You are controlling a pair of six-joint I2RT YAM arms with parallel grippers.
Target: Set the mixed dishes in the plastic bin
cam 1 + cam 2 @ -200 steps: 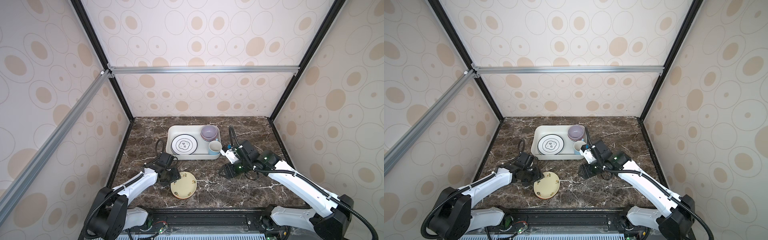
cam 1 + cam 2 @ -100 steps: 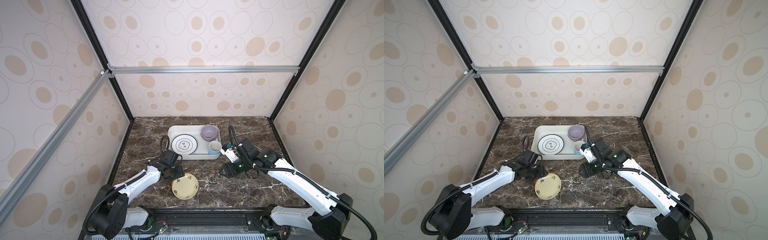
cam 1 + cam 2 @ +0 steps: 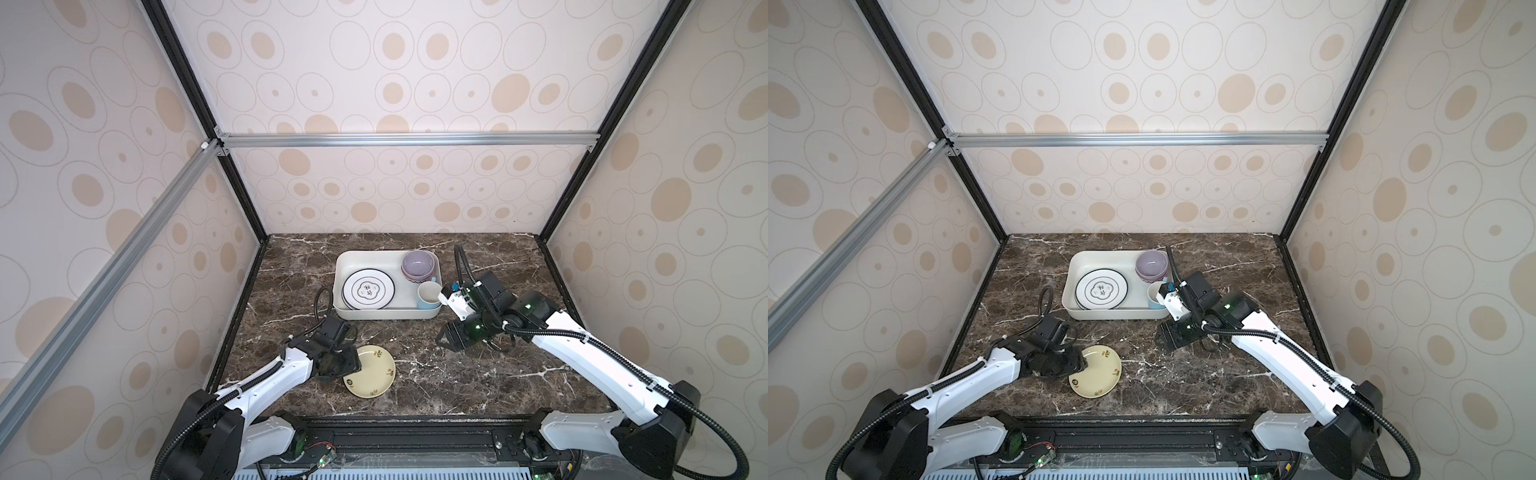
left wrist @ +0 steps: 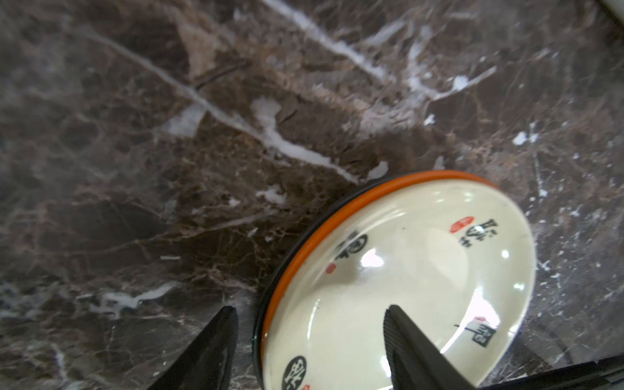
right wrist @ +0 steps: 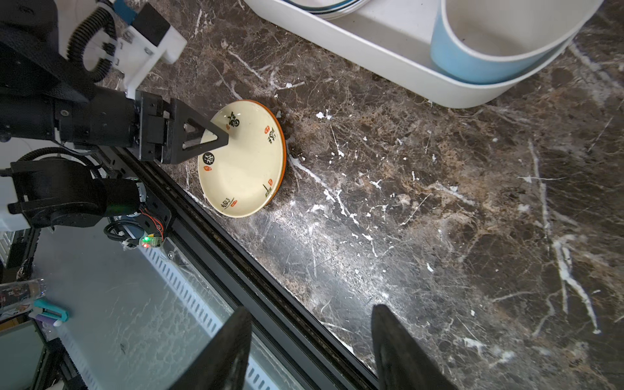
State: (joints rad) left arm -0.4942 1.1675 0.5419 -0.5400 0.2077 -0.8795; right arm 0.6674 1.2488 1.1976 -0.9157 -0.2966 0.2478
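A pale yellow plate (image 3: 371, 372) (image 3: 1096, 372) with an orange rim (image 4: 398, 270) (image 5: 243, 165) lies on the marble near the front edge. My left gripper (image 3: 348, 362) (image 3: 1077, 362) (image 4: 310, 312) is open at its left side. One finger (image 4: 216, 351) is outside the rim and the other finger (image 4: 415, 347) is over the plate's inside. My right gripper (image 3: 445, 337) (image 3: 1162, 337) (image 5: 310, 312) hangs open and empty in front of the plastic bin (image 3: 386, 316) (image 3: 1113, 316) (image 5: 371, 57). The bin holds a white ringed plate (image 3: 368, 289) (image 3: 1101, 289), a lilac bowl (image 3: 419, 266) (image 3: 1152, 264) and a light blue mug (image 3: 428, 296) (image 3: 1156, 296) (image 5: 472, 67).
The black front rail (image 5: 236, 236) runs just in front of the yellow plate. A black cable loop (image 3: 322, 299) of the left arm sits beside the bin's left wall. Patterned enclosure walls close in the table on three sides.
The left gripper has shifted slightly toward the yellow plate, and the plate now shows its patterned face more fully. The right arm has not moved.
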